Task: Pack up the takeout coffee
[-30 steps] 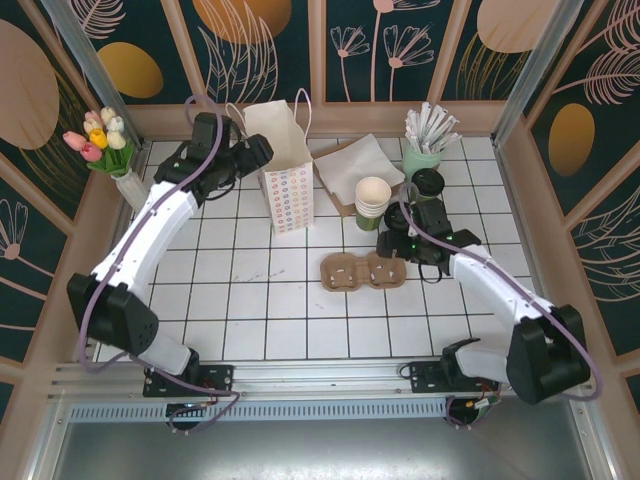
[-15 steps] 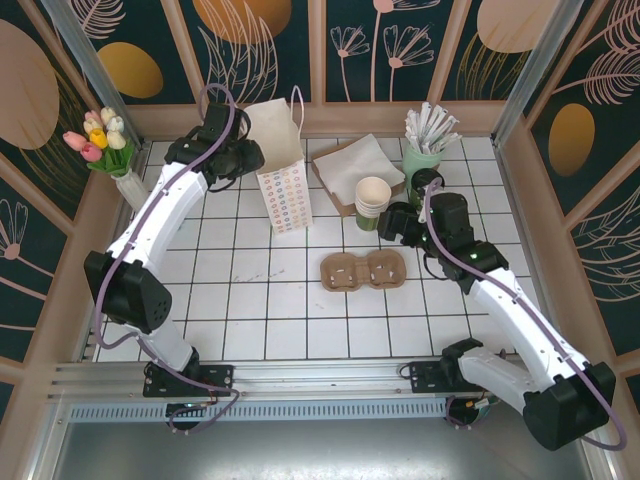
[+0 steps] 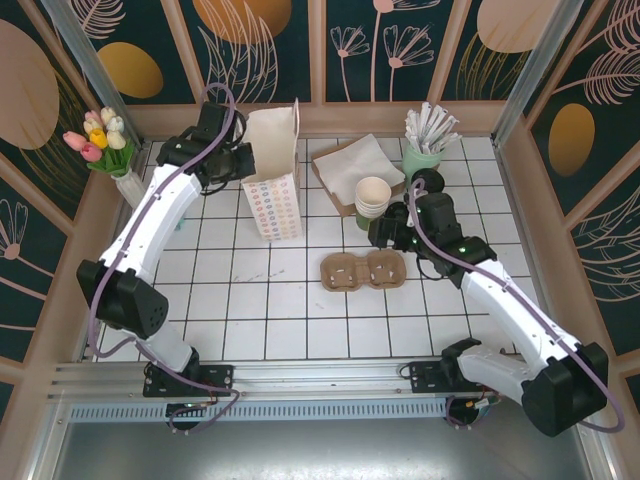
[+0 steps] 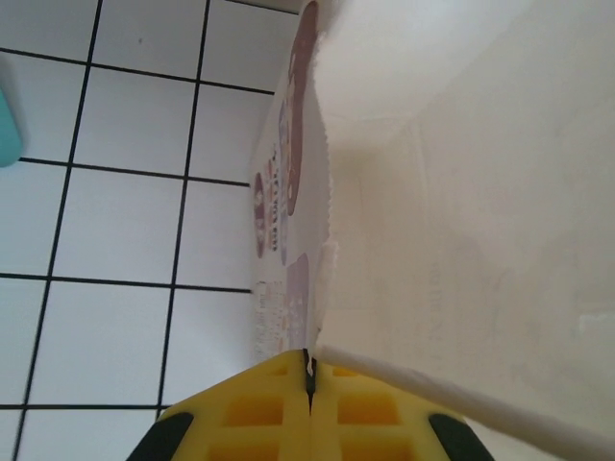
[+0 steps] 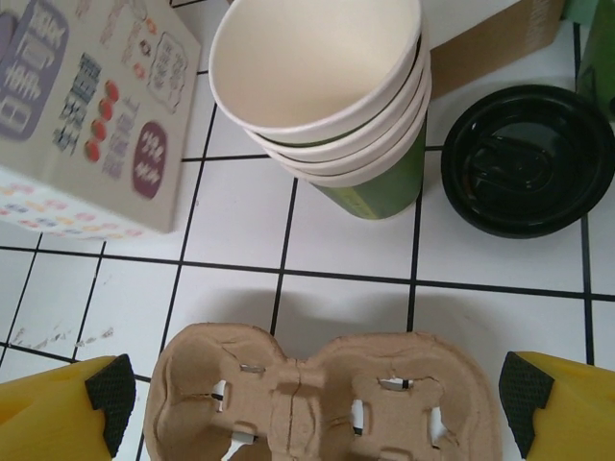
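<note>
Between the clenched jaws of the left gripper (image 4: 309, 373) is the rim of the paper bag (image 4: 480, 192), which has shifted left since a second ago and is held ready. The right gripper (image 5: 312, 408) has lifted over the cup carrier (image 5: 231, 375), jaws spread and empty. The coffee (image 5: 527, 158) stands ahead-right of them, not yet grasped.

You had the paper bag (image 3: 272, 172) well left of the cup stack (image 5: 322, 96), the takeout coffee (image 5: 527, 158) just right of it, perhaps touching, and the carrier (image 5: 327, 394) in front.
</note>
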Available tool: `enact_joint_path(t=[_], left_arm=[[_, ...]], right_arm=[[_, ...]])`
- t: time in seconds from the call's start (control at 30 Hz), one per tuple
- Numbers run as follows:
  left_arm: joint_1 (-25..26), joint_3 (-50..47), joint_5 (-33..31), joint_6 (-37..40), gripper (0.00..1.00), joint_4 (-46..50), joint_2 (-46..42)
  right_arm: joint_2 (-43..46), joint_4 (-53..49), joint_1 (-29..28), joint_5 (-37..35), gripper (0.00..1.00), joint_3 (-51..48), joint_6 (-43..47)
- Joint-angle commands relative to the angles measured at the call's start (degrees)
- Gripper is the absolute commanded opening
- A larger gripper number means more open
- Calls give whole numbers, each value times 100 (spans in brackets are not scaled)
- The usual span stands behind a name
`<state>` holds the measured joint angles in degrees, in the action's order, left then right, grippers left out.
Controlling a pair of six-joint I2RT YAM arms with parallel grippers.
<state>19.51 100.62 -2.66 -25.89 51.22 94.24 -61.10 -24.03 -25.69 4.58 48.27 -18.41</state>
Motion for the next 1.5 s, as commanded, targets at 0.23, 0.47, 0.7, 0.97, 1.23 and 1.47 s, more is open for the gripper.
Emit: enact_joint_path(t=[0.23, 0.47, 0.7, 0.97, 1.23, 1.47], left_arm=[[23, -796, 1209, 1879, 0, 572, -1269], [18, -836, 1401, 2348, 0, 927, -1496], [18, -958, 1403, 2386, 0, 755, -1619], [18, -1423, 1540, 2430, 0, 454, -1715], [18, -1607, 1575, 2501, 0, 344, -1783], [18, -1647, 1503, 2469, 0, 266, -1821]], right_arm=[[-537, 78, -282, -70, 99, -32, -1127], [-1337, -221, -816, -49, 96, 11, -1037], [-2425, -531, -1289, -365, 84, 305, -1432], [-3017, -904, -1587, -1014, 74, 743, -1586], [-3307, -1010, -1635, -907, 67, 939, -1510], [-3513, -1106, -1711, -975, 64, 1039, -1533]])
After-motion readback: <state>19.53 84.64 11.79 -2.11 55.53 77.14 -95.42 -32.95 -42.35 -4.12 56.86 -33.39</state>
